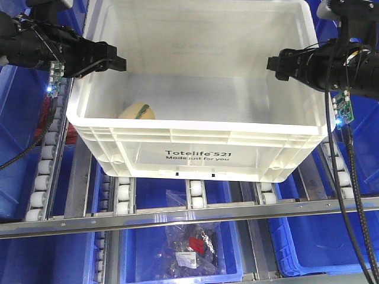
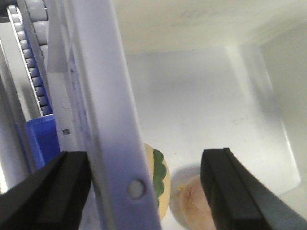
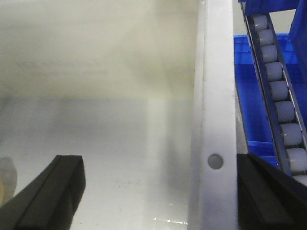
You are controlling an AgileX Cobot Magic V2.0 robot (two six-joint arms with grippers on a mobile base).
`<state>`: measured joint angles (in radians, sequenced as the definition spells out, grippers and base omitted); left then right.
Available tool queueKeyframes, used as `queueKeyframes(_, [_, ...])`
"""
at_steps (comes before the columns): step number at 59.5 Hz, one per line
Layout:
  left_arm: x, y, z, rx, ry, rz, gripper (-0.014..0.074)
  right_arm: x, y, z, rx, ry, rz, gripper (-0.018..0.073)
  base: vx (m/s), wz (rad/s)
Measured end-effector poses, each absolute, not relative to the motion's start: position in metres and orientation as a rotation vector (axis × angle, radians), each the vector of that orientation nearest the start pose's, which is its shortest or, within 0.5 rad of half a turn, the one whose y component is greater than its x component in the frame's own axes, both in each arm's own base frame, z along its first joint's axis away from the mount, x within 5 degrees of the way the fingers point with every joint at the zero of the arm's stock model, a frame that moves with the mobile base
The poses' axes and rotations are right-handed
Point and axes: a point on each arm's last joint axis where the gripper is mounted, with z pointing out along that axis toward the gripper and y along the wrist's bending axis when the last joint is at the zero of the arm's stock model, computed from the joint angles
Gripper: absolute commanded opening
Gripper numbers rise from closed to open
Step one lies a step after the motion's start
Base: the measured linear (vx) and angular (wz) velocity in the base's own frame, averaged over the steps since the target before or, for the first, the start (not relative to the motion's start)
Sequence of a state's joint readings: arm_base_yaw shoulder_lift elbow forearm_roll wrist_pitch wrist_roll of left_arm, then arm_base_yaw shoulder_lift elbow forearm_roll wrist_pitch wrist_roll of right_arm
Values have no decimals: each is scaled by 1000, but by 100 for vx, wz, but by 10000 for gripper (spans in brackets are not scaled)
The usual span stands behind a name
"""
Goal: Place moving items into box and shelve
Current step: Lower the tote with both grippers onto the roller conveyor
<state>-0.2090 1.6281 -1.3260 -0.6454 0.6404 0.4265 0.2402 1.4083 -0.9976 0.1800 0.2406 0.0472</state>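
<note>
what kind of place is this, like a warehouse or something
Probably a warehouse or order-picking station. A white crate sits on a flow rack with roller tracks, and blue bins are stored on the level below, one holding bagged items.

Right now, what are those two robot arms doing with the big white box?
Both arms are at the white crate sitting on the roller shelf. The left gripper has its fingers on either side of the crate's left wall, and the right gripper straddles the right wall the same way. Neither looks squeezed shut yet. Inside lie the two toys: the pale yellow one with a green stripe, and a brownish one beside it.
</note>
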Motion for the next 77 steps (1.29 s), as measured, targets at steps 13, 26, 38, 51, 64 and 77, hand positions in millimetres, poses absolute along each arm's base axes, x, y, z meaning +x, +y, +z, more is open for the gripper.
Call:
queueKeyframes(13, [350,-107,313,287,2340,-575,565,307,80,300,-115,2124,261,606,0,0])
queueKeyframes(26, [337,-107,309,350,2477,-617,565,319,82,290,-121,2107,247,606,0,0])
queueKeyframes(38, [337,-107,309,343,2480,-617,565,320,82,290,-135,2108,236,606,0,0])
queueKeyframes(51, [340,-104,309,323,2463,-565,565,320,82,290,-137,2109,236,603,0,0])
queueKeyframes(64, [336,-102,318,301,2431,-523,565,315,80,292,-133,2134,237,601,0,0])
queueKeyframes(77, [323,-99,341,300,2369,-523,565,299,75,312,-146,2119,230,599,0,0])
